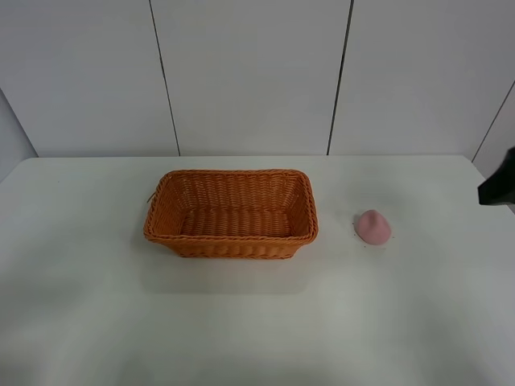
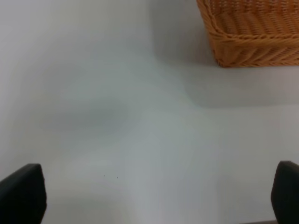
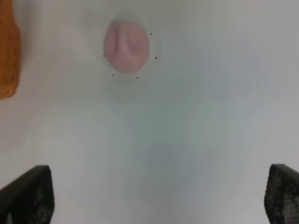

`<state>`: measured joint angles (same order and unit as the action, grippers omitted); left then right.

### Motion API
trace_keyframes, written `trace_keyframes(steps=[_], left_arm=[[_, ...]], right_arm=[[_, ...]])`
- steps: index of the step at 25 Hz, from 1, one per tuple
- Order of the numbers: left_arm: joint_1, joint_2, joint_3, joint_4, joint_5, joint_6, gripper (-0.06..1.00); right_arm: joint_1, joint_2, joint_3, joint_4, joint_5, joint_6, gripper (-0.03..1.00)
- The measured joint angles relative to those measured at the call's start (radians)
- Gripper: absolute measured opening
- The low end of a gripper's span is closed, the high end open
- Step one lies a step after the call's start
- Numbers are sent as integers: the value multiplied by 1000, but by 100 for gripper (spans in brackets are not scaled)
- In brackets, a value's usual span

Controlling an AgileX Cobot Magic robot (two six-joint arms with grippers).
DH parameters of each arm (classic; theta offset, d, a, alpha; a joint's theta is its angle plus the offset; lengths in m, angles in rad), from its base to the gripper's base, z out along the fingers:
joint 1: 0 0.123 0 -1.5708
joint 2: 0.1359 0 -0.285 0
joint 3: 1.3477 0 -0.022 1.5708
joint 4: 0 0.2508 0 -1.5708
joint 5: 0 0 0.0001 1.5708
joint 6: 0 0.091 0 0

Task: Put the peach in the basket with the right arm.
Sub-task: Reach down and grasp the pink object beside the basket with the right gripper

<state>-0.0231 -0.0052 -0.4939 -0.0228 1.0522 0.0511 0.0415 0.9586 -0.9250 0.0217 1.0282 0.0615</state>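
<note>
The pink peach (image 1: 373,227) rests on the white table, to the right of the orange-brown wicker basket (image 1: 229,246) and apart from it. The basket stands mid-table with nothing in it. Only a black piece of the right arm (image 1: 499,182) shows, at the right edge. In the right wrist view my right gripper (image 3: 154,189) is open and empty, well short of the peach (image 3: 126,45), with the basket's edge (image 3: 7,56) to one side. My left gripper (image 2: 154,189) is open over bare table, a basket corner (image 2: 252,44) ahead of it.
The white table (image 1: 96,305) stretches around the basket and the peach. A pale panelled wall (image 1: 249,72) rises behind its far edge. Tiny dark specks dot the surface around the peach.
</note>
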Motion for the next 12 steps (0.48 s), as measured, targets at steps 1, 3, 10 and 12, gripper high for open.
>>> trace_keyframes(steps=[1,3,10,12], left_arm=[[0,0,0,0,0,0,99],[0,0,0,0,0,0,99],[0,0,0,0,0,0,99],[0,0,0,0,0,0,99]], right_arm=[[0,61,-36,2,0,0,70],[0,204,-104,5,2,0,70],[0,619,-375,7,33,-15,70],[0,721,-449,7,49,-25,70]])
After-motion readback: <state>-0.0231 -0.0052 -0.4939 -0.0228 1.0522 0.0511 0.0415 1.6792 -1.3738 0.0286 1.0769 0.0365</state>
